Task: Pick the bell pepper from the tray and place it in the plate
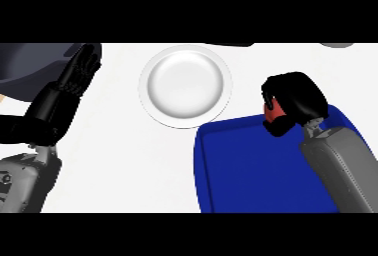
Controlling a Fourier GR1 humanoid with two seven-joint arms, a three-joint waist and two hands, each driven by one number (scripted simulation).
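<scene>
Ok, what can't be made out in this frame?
1. Head view, bell pepper: only a red sliver shows; the right hand curls round it, hiding its shape and whether it touches the tray.
2. Tray: right side hidden by the right forearm, near edge cut off by the view's bottom.
3. Top right, grey thing: cut off by the top edge, unidentifiable.

The plate (184, 85) is plain white, the tray (251, 170) deep blue, the bell pepper (275, 114) red.
</scene>
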